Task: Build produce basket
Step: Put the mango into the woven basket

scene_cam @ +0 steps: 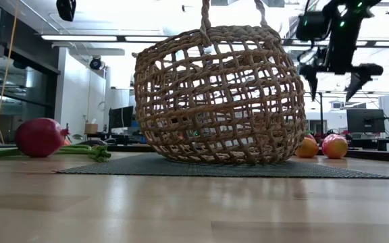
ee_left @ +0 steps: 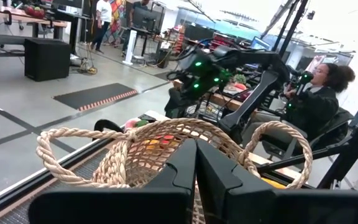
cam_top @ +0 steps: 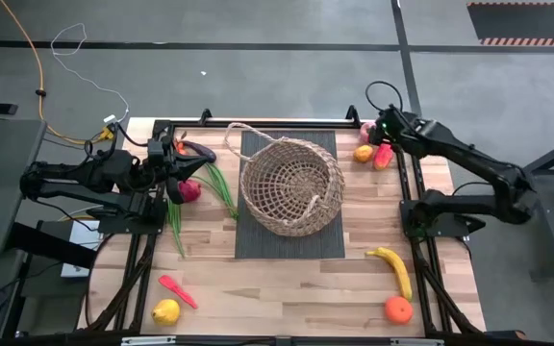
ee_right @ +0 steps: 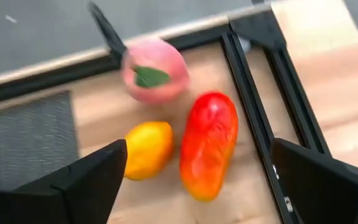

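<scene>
Basket (cam_top: 291, 185) centre frame on dark mat (cam_top: 258, 245), upright, empty as far as visible. Nothing loaded yet; all produce still out: banana (cam_top: 393, 269) and orange (cam_top: 398, 309) lower right, lemon (cam_top: 165, 310) lower left. Right gripper (cam_top: 377, 131) upper right, spread wide above red pepper (ee_right: 207, 144), pinching nothing. Left gripper (cam_top: 173, 165) left of basket, pressed together.

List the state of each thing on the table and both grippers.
basket: empty, upright on the mat
right gripper: open above the red pepper, holding nothing
left gripper: shut, empty
pink fruit: loose beside the pepper
banana: loose on the table
</scene>
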`<move>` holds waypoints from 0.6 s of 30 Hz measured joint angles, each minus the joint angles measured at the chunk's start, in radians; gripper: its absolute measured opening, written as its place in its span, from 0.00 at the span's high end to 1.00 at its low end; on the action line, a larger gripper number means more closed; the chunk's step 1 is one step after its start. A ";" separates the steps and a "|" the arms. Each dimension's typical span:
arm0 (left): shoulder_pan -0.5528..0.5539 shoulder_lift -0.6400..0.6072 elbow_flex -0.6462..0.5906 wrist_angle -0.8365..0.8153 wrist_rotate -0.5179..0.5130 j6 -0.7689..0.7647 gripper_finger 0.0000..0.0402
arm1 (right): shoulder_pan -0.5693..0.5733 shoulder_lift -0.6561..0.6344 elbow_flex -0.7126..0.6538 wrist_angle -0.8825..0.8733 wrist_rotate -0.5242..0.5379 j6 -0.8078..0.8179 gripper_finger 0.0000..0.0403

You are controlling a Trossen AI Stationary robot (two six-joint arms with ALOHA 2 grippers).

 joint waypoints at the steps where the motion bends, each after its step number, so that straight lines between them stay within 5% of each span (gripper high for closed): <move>1: 0.000 0.000 0.000 0.000 0.000 0.000 1.00 | -0.019 0.026 0.000 -0.003 -0.016 0.001 0.03; 12: 0.000 0.000 0.000 0.000 0.000 0.000 1.00 | -0.111 0.257 -0.001 -0.001 -0.038 0.052 0.02; 18: 0.000 0.000 0.000 0.000 0.000 -0.001 1.00 | -0.155 0.336 -0.060 0.094 -0.150 0.069 0.02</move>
